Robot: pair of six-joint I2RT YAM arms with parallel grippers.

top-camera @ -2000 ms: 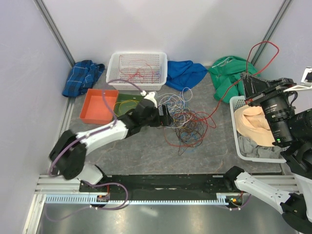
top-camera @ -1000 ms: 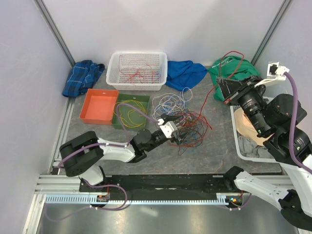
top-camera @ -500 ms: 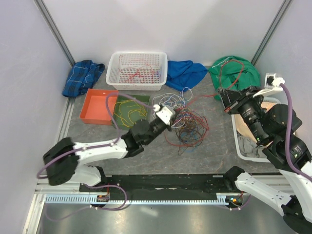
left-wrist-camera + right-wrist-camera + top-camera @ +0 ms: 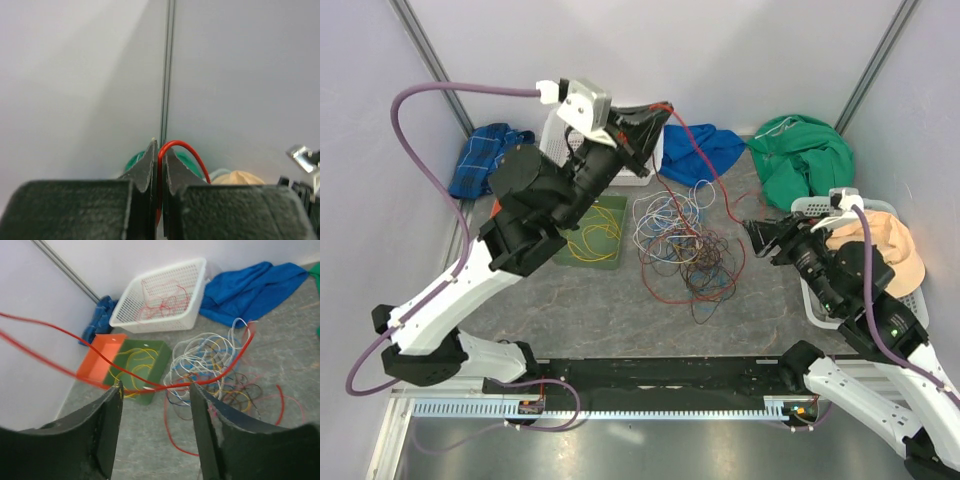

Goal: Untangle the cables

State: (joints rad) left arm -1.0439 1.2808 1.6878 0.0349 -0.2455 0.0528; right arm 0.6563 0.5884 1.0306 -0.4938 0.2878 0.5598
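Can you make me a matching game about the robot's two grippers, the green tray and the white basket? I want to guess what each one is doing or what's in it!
Things:
1. left gripper
2. right gripper
3. green tray
4. white basket

What goes with them:
A. yellow cables inside
B. open, fingers wide apart
C. red cables inside
D. shut on a red cable, lifted high

Right pairs: 1-D, 2-B, 3-A, 4-C

right gripper (image 4: 154, 399) agape, red cable (image 4: 165, 385) stretched across, tangled cables (image 4: 210, 365) beyond
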